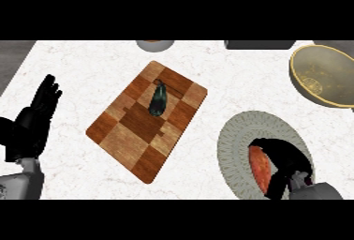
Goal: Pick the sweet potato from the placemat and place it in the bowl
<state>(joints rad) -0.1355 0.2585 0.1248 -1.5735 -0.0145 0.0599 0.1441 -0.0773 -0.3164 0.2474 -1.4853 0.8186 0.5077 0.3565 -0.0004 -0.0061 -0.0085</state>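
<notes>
only one view, from the head. looks steeply down at the counter (207, 51) from above and quite near. forearms come in from the low edge, left hand (34, 122) at the left side, right hand (287, 161) at the low right. board (145, 122) sits near the middle. mat (239, 140) lies low right, and the bowl (332, 75) is cut by the right edge. two more things cut by the top edge. no second view to share with.
</notes>
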